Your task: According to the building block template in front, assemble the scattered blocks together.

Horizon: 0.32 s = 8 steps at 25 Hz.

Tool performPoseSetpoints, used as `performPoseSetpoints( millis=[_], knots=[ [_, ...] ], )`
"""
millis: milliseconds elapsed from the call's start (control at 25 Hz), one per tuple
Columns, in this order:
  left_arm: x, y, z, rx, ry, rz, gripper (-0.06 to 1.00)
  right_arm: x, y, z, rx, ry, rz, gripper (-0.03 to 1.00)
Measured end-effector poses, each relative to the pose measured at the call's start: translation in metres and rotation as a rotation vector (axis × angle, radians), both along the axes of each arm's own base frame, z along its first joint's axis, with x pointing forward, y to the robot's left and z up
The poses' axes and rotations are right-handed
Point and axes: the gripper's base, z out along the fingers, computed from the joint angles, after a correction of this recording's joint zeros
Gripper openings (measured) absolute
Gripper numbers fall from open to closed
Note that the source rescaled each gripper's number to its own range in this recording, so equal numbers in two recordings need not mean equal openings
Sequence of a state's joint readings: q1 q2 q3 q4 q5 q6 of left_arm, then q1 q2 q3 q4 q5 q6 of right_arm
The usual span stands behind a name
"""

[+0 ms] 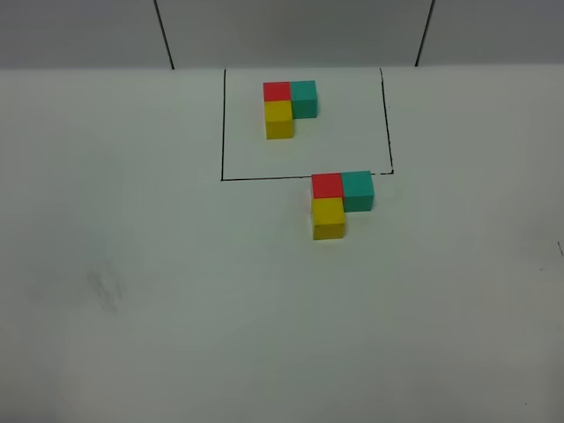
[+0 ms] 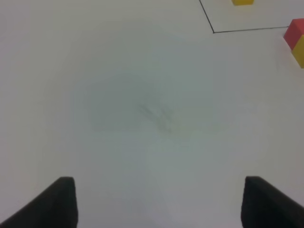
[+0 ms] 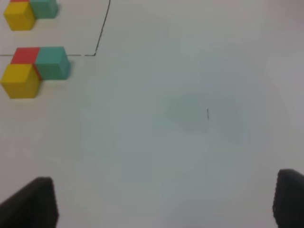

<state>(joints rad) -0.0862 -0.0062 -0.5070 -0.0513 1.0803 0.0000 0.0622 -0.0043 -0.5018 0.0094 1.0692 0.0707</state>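
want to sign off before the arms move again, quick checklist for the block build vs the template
1. Template inside the drawn box: ok.
2. Built group has red at the corner, teal to its right, yellow in front, same L as the template: ok.
3. The three cubes touch with no visible gaps: ok.
4. Left gripper open, holding nothing: ok.
5. Right gripper open, holding nothing: ok.
6. Built group clear of the box line: not ok, its back edge sits on the line.
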Motion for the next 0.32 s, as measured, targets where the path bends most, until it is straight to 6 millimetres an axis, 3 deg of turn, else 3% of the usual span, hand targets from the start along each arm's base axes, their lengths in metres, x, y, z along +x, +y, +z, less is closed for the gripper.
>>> performPoseSetpoints(
  millis=[320],
  knots=[
    [0.0,0.0,0.0,0.0,0.0,0.0,0.57,0.0,-0.0001,0.0,0.0,0.0,-0.001,0.84]
  ],
)
